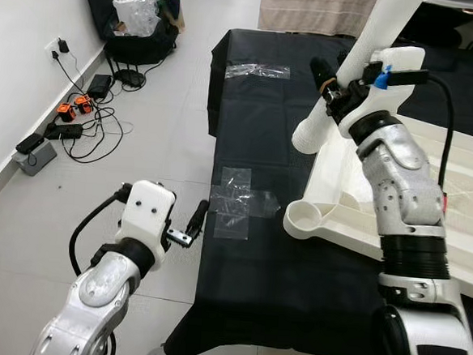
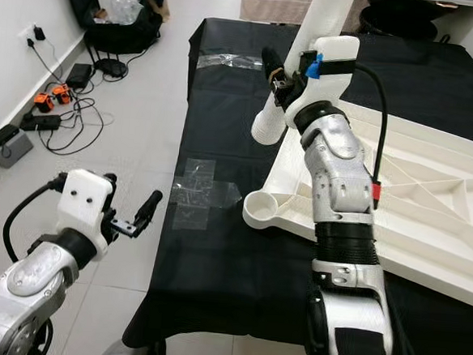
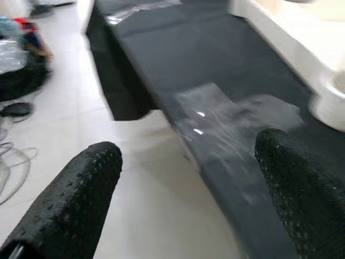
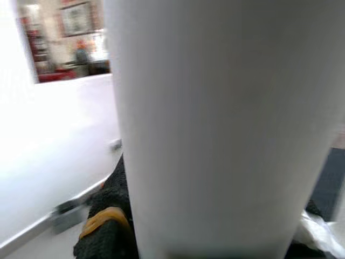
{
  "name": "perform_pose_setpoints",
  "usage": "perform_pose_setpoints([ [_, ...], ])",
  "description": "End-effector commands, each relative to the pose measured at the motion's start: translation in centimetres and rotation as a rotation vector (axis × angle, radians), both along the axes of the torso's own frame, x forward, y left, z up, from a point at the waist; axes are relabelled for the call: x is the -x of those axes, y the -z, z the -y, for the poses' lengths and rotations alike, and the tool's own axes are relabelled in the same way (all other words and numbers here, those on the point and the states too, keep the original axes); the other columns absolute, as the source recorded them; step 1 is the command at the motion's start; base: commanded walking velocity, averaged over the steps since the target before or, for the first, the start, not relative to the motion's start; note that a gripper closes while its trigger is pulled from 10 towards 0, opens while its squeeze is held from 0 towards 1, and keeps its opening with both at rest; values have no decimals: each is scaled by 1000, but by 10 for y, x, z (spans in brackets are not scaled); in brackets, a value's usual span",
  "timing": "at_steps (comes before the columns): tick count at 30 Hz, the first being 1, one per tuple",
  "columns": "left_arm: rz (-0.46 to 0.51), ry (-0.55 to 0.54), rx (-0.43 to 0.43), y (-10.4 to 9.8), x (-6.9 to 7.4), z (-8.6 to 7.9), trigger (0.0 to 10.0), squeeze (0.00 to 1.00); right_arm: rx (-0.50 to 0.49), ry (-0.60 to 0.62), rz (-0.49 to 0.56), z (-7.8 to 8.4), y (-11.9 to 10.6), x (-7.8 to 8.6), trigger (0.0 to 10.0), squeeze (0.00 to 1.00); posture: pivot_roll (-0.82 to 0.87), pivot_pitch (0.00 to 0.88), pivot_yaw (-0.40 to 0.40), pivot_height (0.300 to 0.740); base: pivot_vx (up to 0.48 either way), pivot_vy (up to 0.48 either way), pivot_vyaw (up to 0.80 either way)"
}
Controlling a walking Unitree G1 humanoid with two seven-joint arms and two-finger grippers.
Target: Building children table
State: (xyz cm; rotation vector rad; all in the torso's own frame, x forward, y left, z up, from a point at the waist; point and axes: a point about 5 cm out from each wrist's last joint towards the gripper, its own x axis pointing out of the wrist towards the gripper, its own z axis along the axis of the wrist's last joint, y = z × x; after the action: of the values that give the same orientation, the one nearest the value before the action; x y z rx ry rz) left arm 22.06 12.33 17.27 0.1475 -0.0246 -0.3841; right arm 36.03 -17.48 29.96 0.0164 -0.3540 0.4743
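Home rm: tiled floor [image 1: 169, 100], cables [image 1: 86, 122].

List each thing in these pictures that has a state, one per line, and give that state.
Table leg: tilted, held in the air, lower end above the black cloth.
Tabletop: upside down on the cloth, corner socket unfilled.
Right gripper: jaws shut on the leg.
Left gripper: jaws open, holding nothing, beside the cloth's edge.
Tape patches: stuck flat.
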Motion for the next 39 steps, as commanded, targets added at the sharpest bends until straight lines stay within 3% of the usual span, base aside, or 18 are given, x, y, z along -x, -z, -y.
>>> perform_pose_setpoints([
  [1, 0, 97, -17, 3, 11, 4, 10000, 0, -11, -82, -6, 9, -5, 1, 10000, 0, 58, 143, -39, 740, 0, 0, 0],
  [4, -14, 152, -12, 6, 17, 6, 10000, 0, 7, -125, -16, 13, -5, 1, 10000, 0, 58, 143, -39, 740, 0, 0, 0],
  [8, -41, 291, -16, 8, 31, 10, 10000, 0, 161, -274, -81, 26, 1, -3, 10000, 0, 70, 160, -45, 740, 0, 0, 0],
  [14, -15, 333, -22, 1, 35, 17, 10000, 0, 277, -396, -125, 29, 11, -2, 10000, 0, 75, 191, -44, 740, 0, 0, 0],
  [17, -9, 335, -26, 0, 36, 18, 10000, 0, 286, -422, -129, 28, 11, -1, 10000, 0, 75, 191, -44, 740, 0, 0, 0],
  [19, 1, 347, -18, -3, 39, 21, 10000, 0, 263, -532, -115, 27, 9, 3, 10000, 0, 81, 215, -46, 740, 0, 0, 0],
  [25, 5, 356, -2, -8, 47, 22, 10000, 0, 251, -714, -82, 24, 8, 9, 10000, 0, 90, 255, -44, 740, 0, 0, 0],
  [30, 0, 355, 0, -8, 48, 22, 10000, 0, 252, -786, -57, 19, 5, 13, 10000, 0, 92, 262, -42, 740, 0, 0, 0],
  [33, 0, 353, -1, -9, 48, 21, 10000, 0, 300, -853, -51, 13, 8, 18, 10000, 0, 96, 266, -45, 740, 0, 0, 0],
  [39, 3, 351, -2, -11, 49, 21, 10000, 0, 359, -864, -81, 14, 19, 17, 10000, 0, 101, 270, -49, 740, 0, 0, 0],
])
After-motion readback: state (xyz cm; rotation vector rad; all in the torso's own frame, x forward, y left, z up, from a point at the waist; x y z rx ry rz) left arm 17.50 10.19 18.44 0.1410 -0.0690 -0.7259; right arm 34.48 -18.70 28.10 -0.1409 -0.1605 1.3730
